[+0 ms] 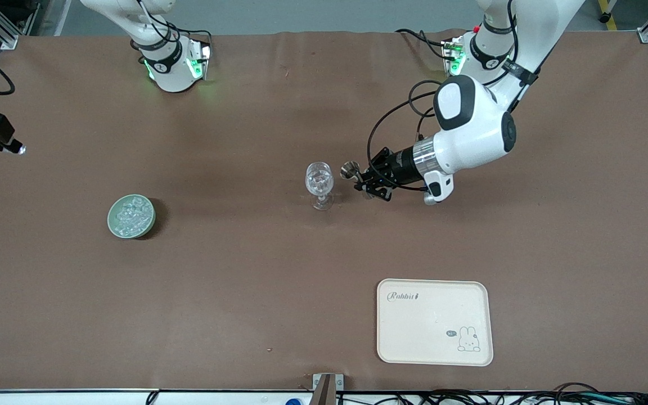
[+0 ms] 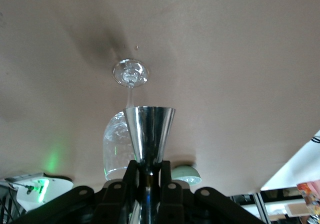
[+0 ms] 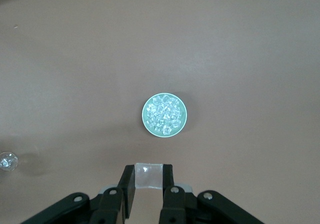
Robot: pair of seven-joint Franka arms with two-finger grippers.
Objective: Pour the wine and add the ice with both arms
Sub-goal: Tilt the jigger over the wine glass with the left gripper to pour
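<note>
A clear stemmed glass (image 1: pixel 319 181) stands mid-table, glinting inside. My left gripper (image 1: pixel 364 181) is shut on the waist of a steel jigger (image 1: pixel 350 169), held on its side with its mouth toward the glass rim and a small gap between them. In the left wrist view the jigger (image 2: pixel 150 131) sits in the left gripper (image 2: pixel 148 171), with the glass (image 2: pixel 117 146) just past it. My right gripper (image 3: pixel 148 176) hangs high over the table beside the pale green bowl (image 3: pixel 146 115), shut on one piece of ice (image 3: pixel 148 175). More ice (image 1: pixel 131 215) fills the bowl (image 1: pixel 113 225). The wine is out of view.
A cream tray (image 1: pixel 435 322) with a rabbit drawing lies near the front camera, toward the left arm's end. The brown table mat (image 1: pixel 245 281) covers the whole surface. The arms' green-lit bases (image 1: pixel 173 67) stand along the table's edge farthest from the front camera.
</note>
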